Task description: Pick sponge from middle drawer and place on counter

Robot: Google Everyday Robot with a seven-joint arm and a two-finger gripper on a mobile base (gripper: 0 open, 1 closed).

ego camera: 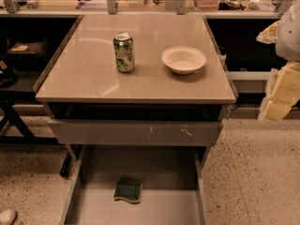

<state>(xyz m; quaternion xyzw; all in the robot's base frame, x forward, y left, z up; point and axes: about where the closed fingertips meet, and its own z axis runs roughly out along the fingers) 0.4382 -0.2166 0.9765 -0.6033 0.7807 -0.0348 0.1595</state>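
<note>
The sponge [128, 190] lies dark green face up, with its yellow layer showing at the front edge. It rests on the floor of the pulled-out middle drawer [93, 172], left of centre. The beige counter [84, 78] stands above it. My gripper [281, 95] shows as pale yellow blocky parts at the right edge of the view, below the white arm [290, 32]. It hangs to the right of the counter, far from the sponge and touching nothing.
A green can [123, 52] and a white bowl [183, 59] stand on the counter. The scratched grey drawer front [136, 132] juts out slightly above the middle drawer. Dark shelves flank the counter, cluttered benches lie behind it, and the floor is speckled.
</note>
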